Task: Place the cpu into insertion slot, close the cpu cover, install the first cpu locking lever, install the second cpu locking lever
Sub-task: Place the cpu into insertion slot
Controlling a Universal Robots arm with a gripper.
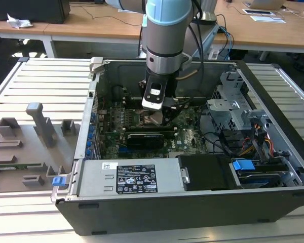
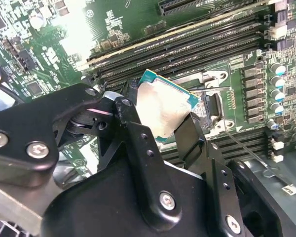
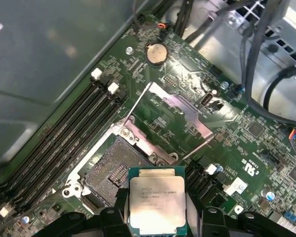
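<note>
Between the two black fingers of the gripper (image 3: pixel 158 219) sits the cpu (image 3: pixel 158 200), its silvery-grey top facing the first wrist camera and its printed face readable as lines, though you need not read them. You can see the pincer clamped on the chip's two opposite edges in both wrist views; the second wrist view shows the cpu (image 2: pixel 165 111) tilted, with its teal edge showing past the fingers (image 2: pixel 133 123). The chip hangs just beside the open socket (image 3: pixel 113 170) and is not seated in it; the socket's dark contact field lies bare. Beside the socket, the cpu cover (image 3: pixel 192 117) is swung open, and you can see green board through its window. A thin metal rod (image 2: pixel 244 150) runs slantwise off the socket's corner in the second wrist view. Rows of dark memory slots (image 3: pixel 64 133) flank the socket, and a round coin cell (image 3: pixel 156 53) sits beyond the cover. Black cables (image 3: pixel 266 64) cross the metal bay nearby. From the exterior view you see the arm (image 1: pixel 164 35) reaching straight down into the open computer case (image 1: pixel 91 116), the gripper (image 1: pixel 157 114) low over the motherboard (image 1: pixel 116 147). A grey fixture tray (image 1: pixel 20 152) lies outside the case on the exterior view's left.
</note>
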